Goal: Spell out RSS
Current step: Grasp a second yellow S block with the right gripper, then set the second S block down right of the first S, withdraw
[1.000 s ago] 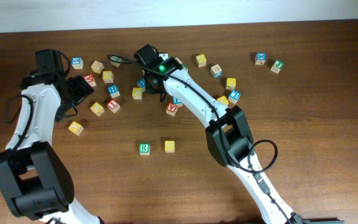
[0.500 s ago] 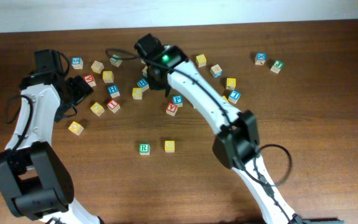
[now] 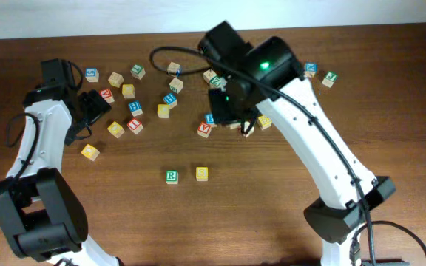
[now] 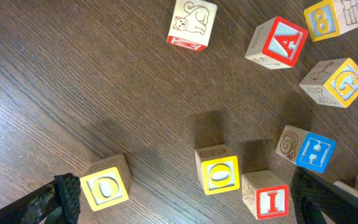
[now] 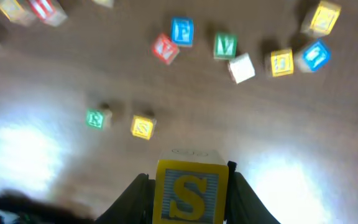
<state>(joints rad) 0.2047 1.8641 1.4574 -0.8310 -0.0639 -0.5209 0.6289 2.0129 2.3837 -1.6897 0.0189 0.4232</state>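
From above, the right arm (image 3: 309,118) has swung away from the top-middle heap of blocks, where it was half a second ago. It now looks larger and its wrist hangs over the blocks to the right of centre. The left arm (image 3: 39,140) has not moved and its gripper (image 3: 93,106) stays beside the left heap. The R block (image 3: 171,176) and the placed S (image 3: 202,174) lie side by side on the counter (image 3: 272,214), near each other but apart, same as before.

In the left wrist view, the jaws stand wide apart with nothing between them. Their dark tips are at the two bottom corners. Under them lie a yellow O block (image 4: 219,174), a red I block (image 4: 269,199) and a red A block (image 4: 278,42).

In the right wrist view, the right gripper (image 5: 188,190) has its jaws clamped on the held S (image 5: 188,193), a yellow block with a yellow letter, high above the counter. The picture is blurred. Below it, the R block is on the left and the placed S just to its right.
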